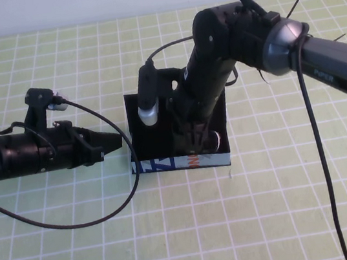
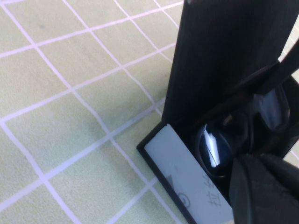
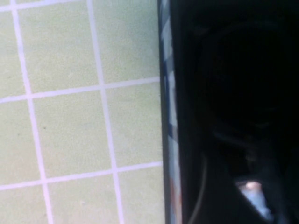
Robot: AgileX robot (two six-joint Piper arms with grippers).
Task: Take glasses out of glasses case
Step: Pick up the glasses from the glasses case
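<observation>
- The glasses case [image 1: 185, 162] sits open on the green gridded mat [image 1: 74, 249], its black lid [image 1: 139, 119] raised behind it and its light blue printed front side facing the robot
- The glasses [image 2: 219, 144] lie inside the glasses case; the left wrist view shows a dark, shiny lens just behind the case's light front wall, with the black frame running back along the interior
- The right gripper [image 1: 196, 141] reaches down from above into the open glasses case, close to the front wall, with the right arm sloping up and away behind it
- How far the right gripper's fingers are spread cannot be told: they are buried in the black interior, and the right wrist view shows only darkness beside the case's blue edge. Whether they touch the glasses cannot be told either
- The left gripper [image 1: 115, 142] lies low and level just beside the glasses case, at its left end, tip almost at the raised lid
- Its dark fingers taper together to a narrow point and carry nothing
- A black cable [image 1: 76, 223] loops over the mat in front of the left arm, passing near the case's front left corner
</observation>
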